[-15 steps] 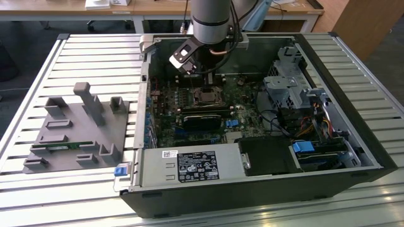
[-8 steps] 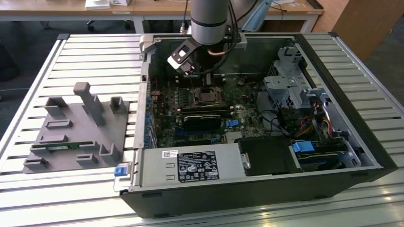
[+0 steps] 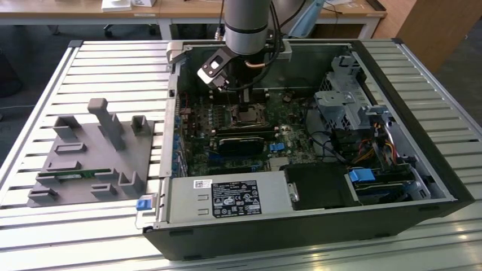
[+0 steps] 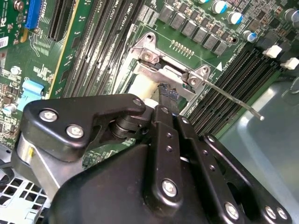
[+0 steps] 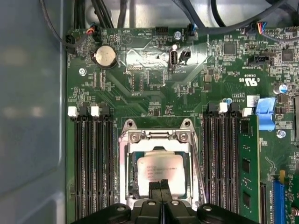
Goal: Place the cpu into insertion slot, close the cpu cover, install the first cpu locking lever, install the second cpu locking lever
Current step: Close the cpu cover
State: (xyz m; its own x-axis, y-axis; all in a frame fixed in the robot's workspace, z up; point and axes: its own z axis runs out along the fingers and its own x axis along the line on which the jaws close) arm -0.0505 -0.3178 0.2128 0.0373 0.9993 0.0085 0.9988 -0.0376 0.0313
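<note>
Surface: slatted metal table (image 3: 113, 62), with a grey plastic fixture (image 3: 94, 152) at nine o'clock of the open case (image 3: 410, 90) in the exterior view.
Chip: the cpu (image 5: 156, 170), a matte pale square, sits flat in the black slot (image 5: 132, 187); the thin steel cover (image 5: 156, 136) frames it.
Gripper: the gripper (image 5: 161, 189) is pinched closed and empty, tips at the chip's edge.
Risk: the wire lever (image 4: 233, 99) looks unlatched — the cover could spring up.

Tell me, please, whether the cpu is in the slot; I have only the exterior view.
Observer: Yes. In the first wrist view the cpu lies flat in it.
Operator: Is the cover down over it?
Observer: It looks so: the cover frames the cpu on all sides.
Operator: Are the levers latched?
Observer: Not all. In the second wrist view one lever sticks out free past the cover.
</note>
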